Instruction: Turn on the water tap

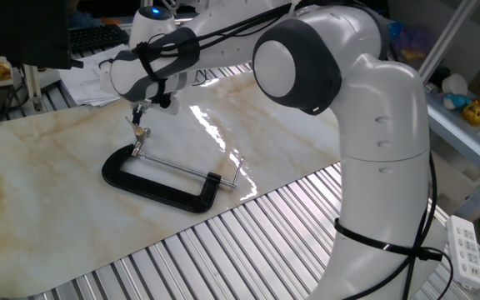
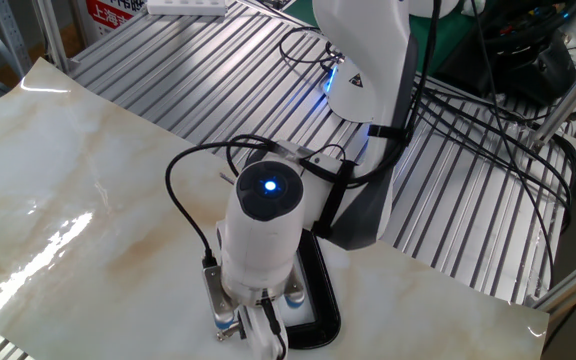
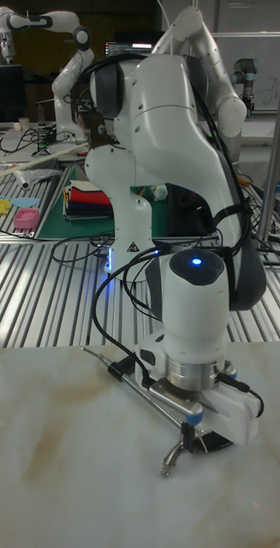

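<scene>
The water tap is a small silver-and-brass handle standing at the left end of the black C-clamp, which lies flat on the marble sheet. In the tall fixed view the water tap hangs just below the white hand. My gripper is directly above it, tilted, with its fingers close together and their tips at the tap's top. I cannot tell whether they pinch it. In the other fixed view the wrist covers most of the tap, and only my gripper and parts of the tap and the C-clamp show.
The clamp's thin screw rod ends in a silver crossbar pin on the right. Papers and a keyboard lie behind the marble sheet. Slatted metal table and cables surround it.
</scene>
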`<act>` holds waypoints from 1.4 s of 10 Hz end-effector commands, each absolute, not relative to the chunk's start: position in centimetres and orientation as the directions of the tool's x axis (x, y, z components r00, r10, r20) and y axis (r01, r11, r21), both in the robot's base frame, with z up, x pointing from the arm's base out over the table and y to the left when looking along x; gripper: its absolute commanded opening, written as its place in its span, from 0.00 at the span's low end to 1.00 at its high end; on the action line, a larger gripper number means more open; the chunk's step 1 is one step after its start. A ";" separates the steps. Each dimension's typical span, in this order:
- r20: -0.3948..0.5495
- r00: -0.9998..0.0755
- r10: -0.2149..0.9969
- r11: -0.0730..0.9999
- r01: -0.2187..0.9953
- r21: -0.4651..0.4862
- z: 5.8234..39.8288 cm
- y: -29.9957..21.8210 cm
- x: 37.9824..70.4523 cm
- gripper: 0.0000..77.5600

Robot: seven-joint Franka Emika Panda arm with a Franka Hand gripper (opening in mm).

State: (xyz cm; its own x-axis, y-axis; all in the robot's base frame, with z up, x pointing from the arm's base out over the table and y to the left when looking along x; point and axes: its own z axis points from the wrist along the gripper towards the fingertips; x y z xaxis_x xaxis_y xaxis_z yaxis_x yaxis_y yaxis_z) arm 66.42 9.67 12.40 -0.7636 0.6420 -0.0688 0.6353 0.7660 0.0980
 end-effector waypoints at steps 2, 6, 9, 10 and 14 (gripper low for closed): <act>-0.060 -0.747 0.662 0.748 0.653 0.119 12.5 11.2 66.1 0.00; -0.069 -0.748 0.660 0.749 0.651 0.123 12.4 11.3 66.1 0.00; -0.067 -0.767 0.638 0.769 0.629 0.116 12.8 11.1 66.1 0.00; -0.069 -0.775 0.628 0.777 0.619 0.115 13.2 10.9 66.1 0.00; -0.071 -0.827 0.557 0.829 0.550 0.100 15.2 9.5 65.7 0.00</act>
